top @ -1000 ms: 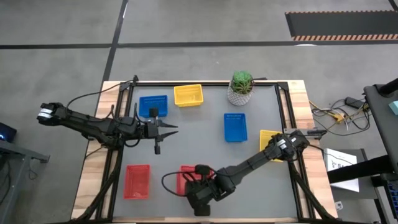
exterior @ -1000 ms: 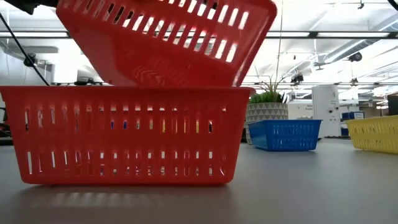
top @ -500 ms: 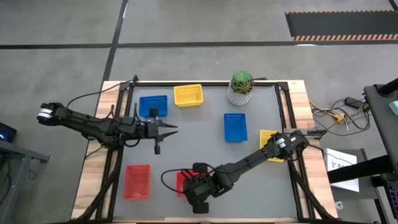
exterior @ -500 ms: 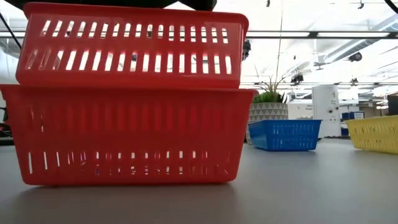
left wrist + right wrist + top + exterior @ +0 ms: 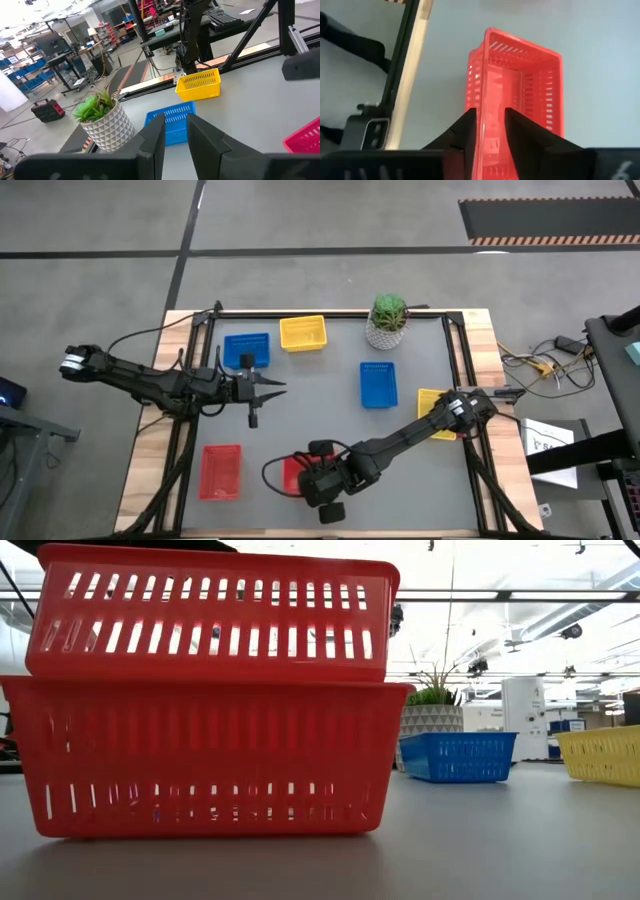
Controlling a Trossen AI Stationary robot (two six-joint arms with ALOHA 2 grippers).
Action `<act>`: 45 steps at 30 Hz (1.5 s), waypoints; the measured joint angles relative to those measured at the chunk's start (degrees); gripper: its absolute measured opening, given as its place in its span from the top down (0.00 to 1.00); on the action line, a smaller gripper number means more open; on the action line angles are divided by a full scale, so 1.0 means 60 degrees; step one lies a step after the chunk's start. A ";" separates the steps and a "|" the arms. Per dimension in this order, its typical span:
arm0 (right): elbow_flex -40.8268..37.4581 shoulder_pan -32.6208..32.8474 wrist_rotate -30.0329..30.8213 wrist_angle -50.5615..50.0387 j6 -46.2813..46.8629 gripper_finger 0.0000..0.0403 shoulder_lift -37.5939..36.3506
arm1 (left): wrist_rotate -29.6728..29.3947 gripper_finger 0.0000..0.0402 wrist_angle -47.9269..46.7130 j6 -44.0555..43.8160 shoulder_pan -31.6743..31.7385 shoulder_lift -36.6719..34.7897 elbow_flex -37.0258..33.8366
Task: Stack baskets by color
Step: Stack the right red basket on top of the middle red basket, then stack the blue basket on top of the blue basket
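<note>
Two red baskets stand nested near the table's near edge: the upper one [image 5: 210, 615] sits level in the lower one [image 5: 200, 755], which rests on its base. My right gripper [image 5: 490, 114] slants down over the stack's [image 5: 291, 470] side, fingers apart, with the top basket's [image 5: 530, 85] long side wall showing between them. A third red basket [image 5: 221, 471] lies alone to the stack's left. My left gripper [image 5: 175, 120] hovers level over the table's left middle [image 5: 268, 387], fingers slightly apart and holding nothing. My right gripper stands with one finger [image 5: 470, 131] on either side of the top red basket's long side wall [image 5: 490, 100], coming from above at a slant. The fingers hide the place, so I cannot tell whether they touch the wall. The basket rests in the lower one.
Blue baskets lie at the far left [image 5: 247, 350] and right of centre [image 5: 378, 384]. One yellow basket [image 5: 303, 333] is at the far edge; another [image 5: 432, 402] lies partly under my right arm. A potted plant [image 5: 388, 320] stands at the far edge.
The upper red basket, which hung tilted above the lower one a second ago, has come down into it and now sits level. It has kept still for the last half second. My right gripper has drawn a little away from above it.
</note>
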 joint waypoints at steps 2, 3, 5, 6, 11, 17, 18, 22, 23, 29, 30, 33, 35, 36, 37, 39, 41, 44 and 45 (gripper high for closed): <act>0.0000 0.0000 -0.0077 -0.0142 -0.0049 0.84 -0.0078 | 0.0000 0.84 -0.0004 0.0000 0.0000 0.0000 0.0000; 0.0000 0.0000 -0.0162 -0.0258 -0.0076 0.87 -0.0089 | 0.0000 0.84 0.0000 0.0000 0.0000 0.0000 0.0000; -0.0005 0.0004 -0.0176 -0.0345 -0.0088 0.93 -0.0089 | 0.0000 0.84 0.0000 0.0000 0.0000 0.0000 0.0000; -0.0051 0.0004 -0.0186 -0.0362 -0.0084 0.96 -0.0080 | 0.0000 0.84 -0.0003 0.0000 0.0000 0.0000 0.0000; -0.0366 -0.0022 -0.0512 -0.0220 0.0006 0.98 0.0008 | 0.0000 0.84 -0.0004 0.0000 0.0000 0.0000 0.0000; -0.1002 -0.0152 -0.1142 0.0877 0.0168 0.98 0.0006 | 0.0000 0.84 -0.0004 -0.0003 -0.0007 0.0000 0.0000; -0.1118 -0.0197 -0.1351 0.1036 0.0212 0.98 0.0006 | 0.0000 0.84 -0.0004 -0.0001 -0.0007 0.0000 0.0000; -0.1348 -0.0311 -0.1753 0.1242 0.0339 0.98 -0.0002 | 0.0000 0.84 -0.0004 -0.0004 -0.0007 0.0000 0.0000; -0.1351 -0.0327 -0.1752 0.1262 0.0335 0.98 -0.0012 | 0.0003 0.84 -0.0004 -0.0008 -0.0007 0.0000 0.0000; -0.1100 -0.0308 -0.1499 0.0873 0.0079 0.98 -0.0156 | 0.0046 0.84 -0.0005 -0.0013 -0.0007 0.0000 0.0000; -0.1117 -0.0287 -0.1320 0.0772 -0.0050 0.98 -0.0239 | 0.0051 0.84 -0.0004 -0.0012 -0.0007 0.0000 0.0000; -0.1310 -0.0248 -0.0638 0.0669 -0.0416 0.98 -0.0491 | 0.0055 0.84 -0.0004 -0.0015 -0.0007 0.0000 0.0000; -0.1516 -0.0248 -0.0509 0.0701 -0.0629 0.98 -0.0669 | 0.0058 0.84 -0.0004 -0.0018 -0.0007 0.0000 0.0000; -0.1645 -0.0248 -0.0482 0.0716 -0.0697 0.98 -0.0755 | 0.0058 0.84 -0.0004 -0.0016 -0.0007 0.0000 0.0000; -0.1766 -0.0248 -0.0477 0.0728 -0.0780 0.98 -0.0826 | 0.0058 0.84 -0.0003 -0.0022 -0.0007 0.0000 0.0000; -0.2129 -0.0251 -0.0408 0.0804 -0.0850 0.98 -0.1054 | 0.0060 0.84 -0.0002 -0.0022 -0.0007 0.0000 0.0000; -0.2622 -0.0270 -0.0404 0.1124 -0.0849 0.98 -0.1347 | 0.0062 0.84 0.0001 -0.0022 -0.0007 0.0000 0.0000; -0.3637 -0.0294 -0.0326 0.1765 -0.0684 0.98 -0.1963 | 0.0062 0.84 0.0007 -0.0024 -0.0007 0.0000 0.0000; -0.4016 -0.0304 -0.0214 0.2017 -0.0576 0.98 -0.2207 | 0.0062 0.84 0.0004 -0.0025 -0.0007 0.0000 0.0000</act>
